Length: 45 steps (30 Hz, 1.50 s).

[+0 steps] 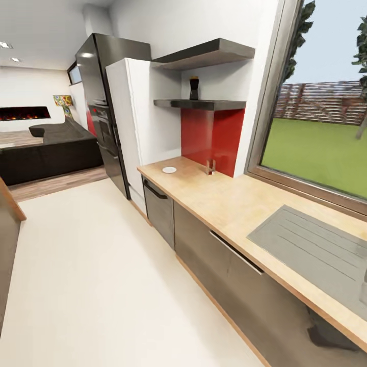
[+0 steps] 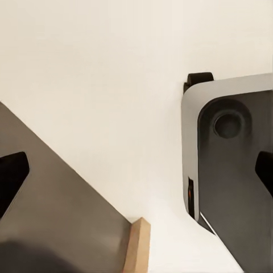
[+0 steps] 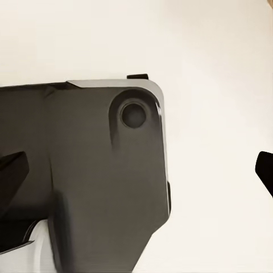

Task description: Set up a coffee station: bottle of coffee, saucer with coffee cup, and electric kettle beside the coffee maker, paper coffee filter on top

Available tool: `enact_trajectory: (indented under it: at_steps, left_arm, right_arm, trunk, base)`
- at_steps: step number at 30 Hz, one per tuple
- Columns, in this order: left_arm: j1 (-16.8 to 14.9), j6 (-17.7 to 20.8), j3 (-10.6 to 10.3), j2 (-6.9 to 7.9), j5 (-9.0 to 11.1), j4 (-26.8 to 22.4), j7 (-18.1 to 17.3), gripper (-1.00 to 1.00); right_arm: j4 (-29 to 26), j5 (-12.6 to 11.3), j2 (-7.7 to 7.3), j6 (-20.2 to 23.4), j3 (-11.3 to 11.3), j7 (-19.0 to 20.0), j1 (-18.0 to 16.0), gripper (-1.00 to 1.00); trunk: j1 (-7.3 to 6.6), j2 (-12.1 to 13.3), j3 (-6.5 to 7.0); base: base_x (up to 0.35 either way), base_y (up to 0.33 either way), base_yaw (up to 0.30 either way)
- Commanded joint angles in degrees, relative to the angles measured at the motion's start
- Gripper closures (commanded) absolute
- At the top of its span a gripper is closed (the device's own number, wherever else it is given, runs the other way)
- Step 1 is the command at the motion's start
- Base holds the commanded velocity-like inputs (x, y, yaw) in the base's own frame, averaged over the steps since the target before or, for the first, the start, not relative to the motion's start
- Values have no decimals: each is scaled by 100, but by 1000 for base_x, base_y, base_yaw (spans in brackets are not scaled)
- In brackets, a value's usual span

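In the head view a dark bottle of coffee (image 1: pixel 194 87) stands upright on the lower grey wall shelf (image 1: pixel 214 105), above the red backsplash. A small white saucer (image 1: pixel 169 169) lies on the wooden countertop (image 1: pixel 239 204) near its far left end. A small brownish object (image 1: pixel 210 166), too small to identify, stands by the backsplash. In the left wrist view my left gripper (image 2: pixel 136 173) hangs open over the pale floor and the robot's base, dark fingertips (image 2: pixel 12 175) far apart. In the right wrist view my right gripper (image 3: pixel 136 170) is open too, with nothing between its fingertips (image 3: pixel 265 170).
A grey sink drainboard (image 1: pixel 316 250) is set into the counter at the right under a large window. A white tall cabinet (image 1: pixel 130 122) and a black fridge (image 1: pixel 99 102) stand beyond the counter's end. Pale floor (image 1: pixel 92 275) stretches leftward; a dark sofa (image 1: pixel 51 153) sits further back.
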Motion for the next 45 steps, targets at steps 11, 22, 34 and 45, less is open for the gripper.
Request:
enact_trajectory:
  at_steps: [11,22,34,45]
  left_arm:
    - [-2,-21,-39,1,53,3,-25,-100]
    - [-2,-21,-33,1,55,3,-25,-100]
    - [-2,-16,-31,1,61,3,-25,-100]
    - [-2,5,-38,1,61,3,-25,-100]
  right_arm:
    - [3,2,2,-22,-35,4,-3,-100]
    - [3,2,5,-22,-33,4,-3,-100]
    - [3,2,9,-19,-32,4,-3,-100]
    - [3,-12,48,-18,-40,-4,-3,-100]
  trunk:
    - [6,-11,-82]
    - [6,-11,-152]
    - [6,-11,-220]
    - [6,-11,-222]
  base:
    - [319,121,210]
    - [308,175,209]
    - [288,230,220]
    - [287,225,279]
